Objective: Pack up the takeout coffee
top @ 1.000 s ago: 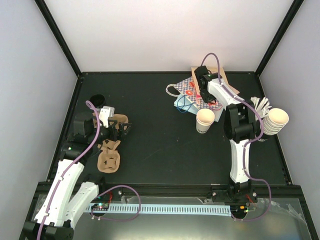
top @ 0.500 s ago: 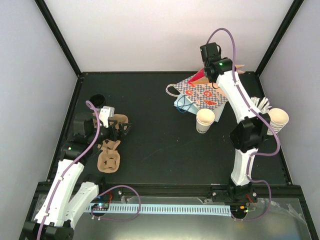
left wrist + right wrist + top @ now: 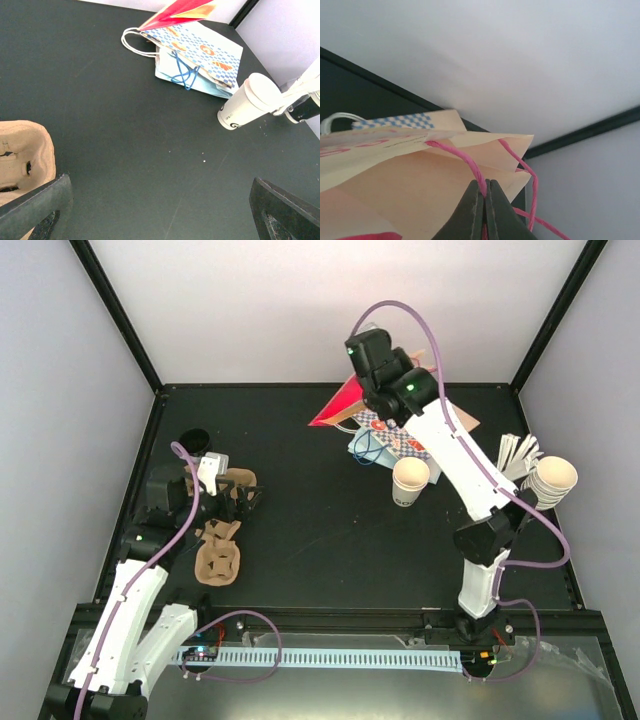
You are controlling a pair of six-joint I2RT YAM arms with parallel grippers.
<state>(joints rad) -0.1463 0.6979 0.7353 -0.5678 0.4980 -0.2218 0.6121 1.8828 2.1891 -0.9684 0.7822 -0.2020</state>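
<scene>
Part of the pink bag [image 3: 338, 410] hides behind the right arm [image 3: 470, 472], its handle [image 3: 462, 157] pinched in the closed right tool [image 3: 485, 192] near the far edge of the counter [image 3: 320, 540]; the takeout coffee [image 3: 410, 481] stands right of centre, bare surface toward the wide-open left tool [image 3: 246, 494].

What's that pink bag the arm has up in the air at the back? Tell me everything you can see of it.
The pink bag looks like paper, bright pink-red outside and pale cream inside, with thin pink cord handles. The right gripper is pinched shut on one cord and holds the bag tilted above the back of the table, over the checkered bags lying flat there. Its mouth gapes a little. I cannot tell whether its lower edge touches them.
</scene>
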